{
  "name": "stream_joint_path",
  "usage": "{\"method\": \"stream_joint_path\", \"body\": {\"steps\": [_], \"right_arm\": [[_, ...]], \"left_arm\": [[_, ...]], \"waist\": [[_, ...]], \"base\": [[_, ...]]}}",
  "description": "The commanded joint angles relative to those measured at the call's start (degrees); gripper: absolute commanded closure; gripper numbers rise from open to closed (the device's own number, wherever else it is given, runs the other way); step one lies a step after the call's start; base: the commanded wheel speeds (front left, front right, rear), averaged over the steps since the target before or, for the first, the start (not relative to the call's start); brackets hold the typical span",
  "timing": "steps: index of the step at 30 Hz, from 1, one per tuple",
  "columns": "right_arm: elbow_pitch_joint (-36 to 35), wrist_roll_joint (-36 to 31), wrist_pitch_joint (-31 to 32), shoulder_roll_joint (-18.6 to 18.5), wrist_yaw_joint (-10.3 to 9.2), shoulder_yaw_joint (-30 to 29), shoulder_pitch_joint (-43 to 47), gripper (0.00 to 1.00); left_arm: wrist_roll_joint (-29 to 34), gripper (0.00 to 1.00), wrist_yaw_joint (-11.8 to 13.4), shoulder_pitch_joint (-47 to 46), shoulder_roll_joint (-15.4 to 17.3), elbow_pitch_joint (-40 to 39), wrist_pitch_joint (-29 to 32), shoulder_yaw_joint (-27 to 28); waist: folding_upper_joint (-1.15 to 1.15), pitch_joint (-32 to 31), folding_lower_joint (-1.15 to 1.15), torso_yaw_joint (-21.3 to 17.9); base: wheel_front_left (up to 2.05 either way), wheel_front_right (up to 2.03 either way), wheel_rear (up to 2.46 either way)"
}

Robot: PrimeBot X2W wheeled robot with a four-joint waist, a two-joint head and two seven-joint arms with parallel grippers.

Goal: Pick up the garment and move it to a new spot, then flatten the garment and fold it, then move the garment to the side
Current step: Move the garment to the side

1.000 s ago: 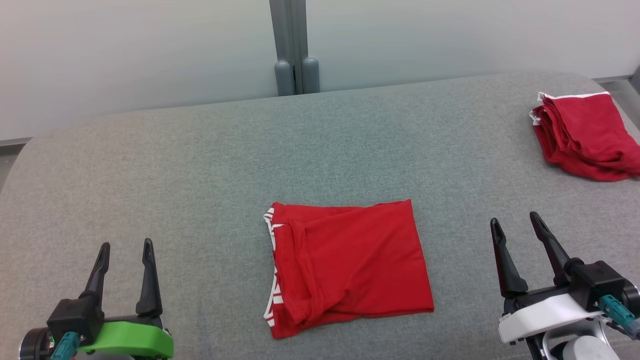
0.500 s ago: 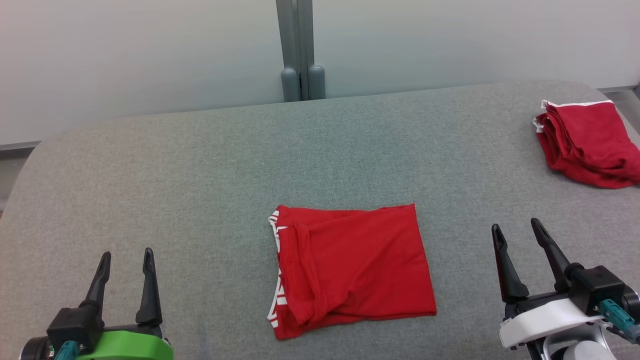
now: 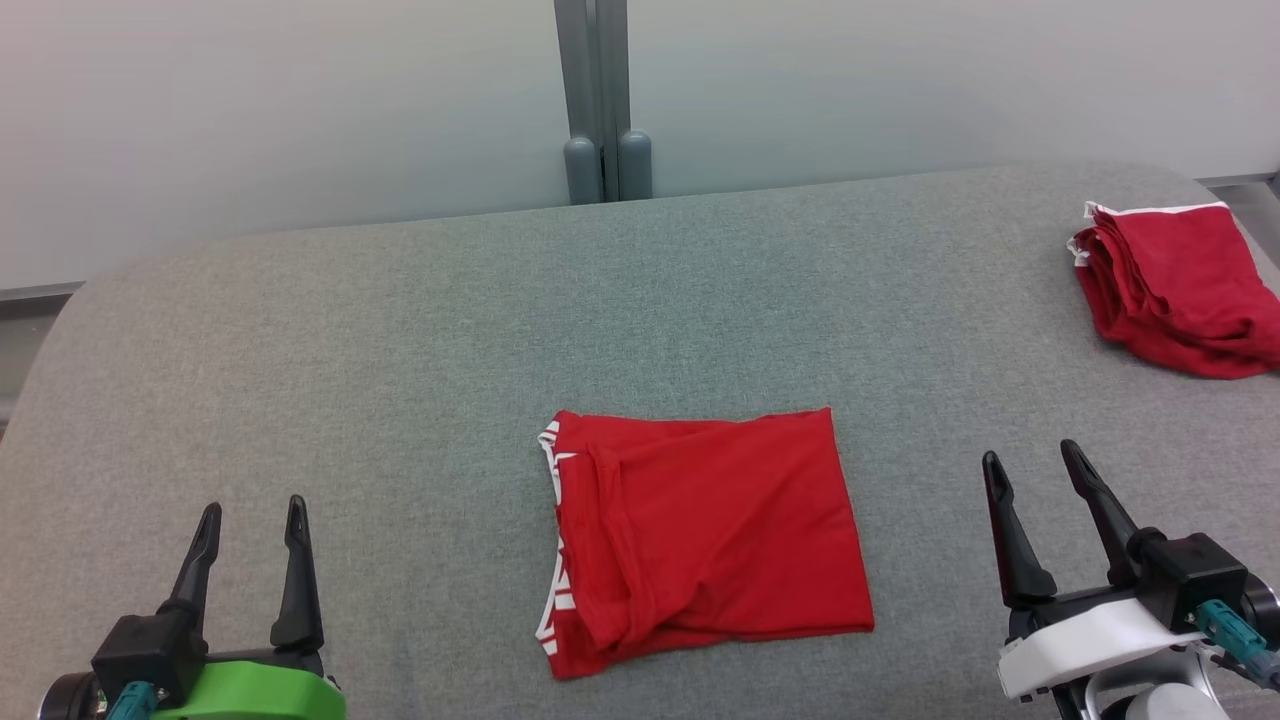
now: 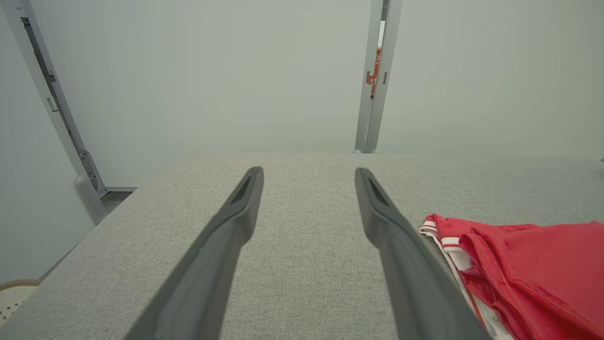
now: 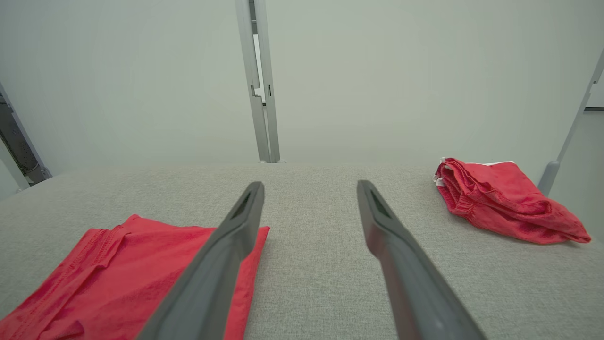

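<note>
Lying folded at lower centre of the head view, the red garment [image 3: 710, 530] sits between the left jaws and right jaws, both spread wide and holding nothing. Risk: pinching only the top layer near the white-trim edge could drag the fold open. The red pile [image 3: 1170, 290] at upper right hugs the edge of the grey worktop [image 3: 400, 350]; a shove there could tip it off. Bare room: left half & upper centre.
</note>
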Motion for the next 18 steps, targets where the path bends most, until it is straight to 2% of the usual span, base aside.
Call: {"method": "stream_joint_path", "body": {"steps": [1, 18], "right_arm": [[0.16, 0.48, -0.14, -0.03, 0.01, -0.03, 0.58, 0.0], [0.27, 0.51, -0.14, 0.19, 0.01, -0.23, 0.73, 0.0]], "left_arm": [[-0.09, 0.0, -0.19, 0.59, 0.45, -0.14, 0.02, 0.05], [-0.23, 0.0, -0.19, 0.58, 0.59, -0.28, 0.02, 0.32]], "waist": [[0.0, 0.01, 0.0, 0.01], [0.0, 0.29, 0.0, 0.1]], "base": [[0.0, 0.0, 0.0], [0.0, 0.0, 0.0]]}}
